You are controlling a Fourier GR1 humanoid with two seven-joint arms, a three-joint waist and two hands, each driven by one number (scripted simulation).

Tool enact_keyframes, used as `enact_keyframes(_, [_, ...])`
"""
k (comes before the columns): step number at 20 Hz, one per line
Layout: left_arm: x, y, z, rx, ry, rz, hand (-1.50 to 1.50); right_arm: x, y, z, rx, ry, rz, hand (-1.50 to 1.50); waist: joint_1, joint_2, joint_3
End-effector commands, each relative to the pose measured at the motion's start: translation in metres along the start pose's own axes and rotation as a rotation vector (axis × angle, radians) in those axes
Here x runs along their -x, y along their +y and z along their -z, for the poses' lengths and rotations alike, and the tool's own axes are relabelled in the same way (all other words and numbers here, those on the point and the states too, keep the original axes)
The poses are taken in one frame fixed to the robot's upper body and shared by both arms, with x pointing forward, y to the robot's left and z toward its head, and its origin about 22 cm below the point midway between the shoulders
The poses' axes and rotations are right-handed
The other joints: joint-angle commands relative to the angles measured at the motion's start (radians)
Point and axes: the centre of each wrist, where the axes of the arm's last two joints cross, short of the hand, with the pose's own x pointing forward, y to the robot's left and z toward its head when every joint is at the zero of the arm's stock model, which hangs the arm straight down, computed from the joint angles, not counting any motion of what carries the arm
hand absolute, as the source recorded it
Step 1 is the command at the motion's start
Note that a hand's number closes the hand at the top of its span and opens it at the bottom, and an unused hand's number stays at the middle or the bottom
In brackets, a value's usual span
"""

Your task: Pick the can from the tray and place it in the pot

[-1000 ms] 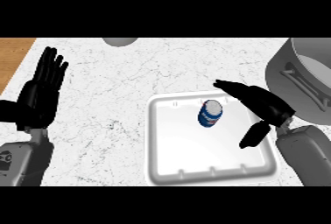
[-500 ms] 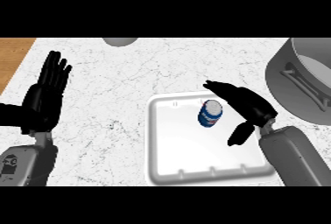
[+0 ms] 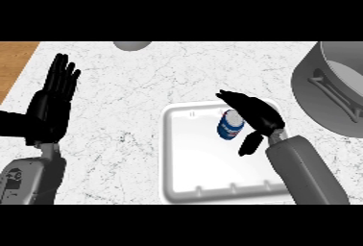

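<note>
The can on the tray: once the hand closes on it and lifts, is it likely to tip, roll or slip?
The can stands upright on the white tray, so a sideways nudge from the open right hand would probably tip it. Its round body suggests it would then roll. Its smooth-looking sides may slip.

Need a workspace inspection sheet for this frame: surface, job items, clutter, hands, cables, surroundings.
Surface: white marbled counter; wood strip at far left.
Job's things: blue-and-white can upright in the tray's upper middle; grey pot at right edge, apart from the tray.
Clutter: grey round object at top edge, cut off.
Robot hands: right robot hand open beside the can, not closed on it; left robot hand open, resting at left, fingers up.
Cables: nothing seen.
Surroundings: nothing seen.
</note>
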Motion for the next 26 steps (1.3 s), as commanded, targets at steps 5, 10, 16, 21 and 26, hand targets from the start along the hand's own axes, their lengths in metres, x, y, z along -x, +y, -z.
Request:
enact_keyframes(5, [0.011,0.0,0.008,0.008,-0.005,0.005,0.0,0.002,-0.003,0.022,-0.013,-0.033,0.021,-1.5,-0.002,0.0,0.0])
enact_keyframes(10, [0.006,0.012,0.007,-0.001,-0.002,0.013,0.0,0.004,0.023,0.035,-0.059,-0.108,-0.016,1.5,0.005,0.002,0.0])
enact_keyframes(16, [-0.02,0.007,0.017,-0.001,-0.002,0.005,0.0,-0.027,0.061,0.038,-0.001,-0.231,-0.087,1.5,0.003,0.001,0.0])
enact_keyframes(21, [-0.013,-0.001,0.008,-0.006,0.008,0.006,0.0,-0.02,0.048,0.036,0.02,-0.212,-0.104,1.5,-0.002,-0.001,0.0])
enact_keyframes(26, [0.004,0.001,0.005,0.0,-0.007,0.016,0.0,-0.042,0.022,0.028,0.179,-0.147,-0.187,1.5,-0.009,-0.002,0.0])
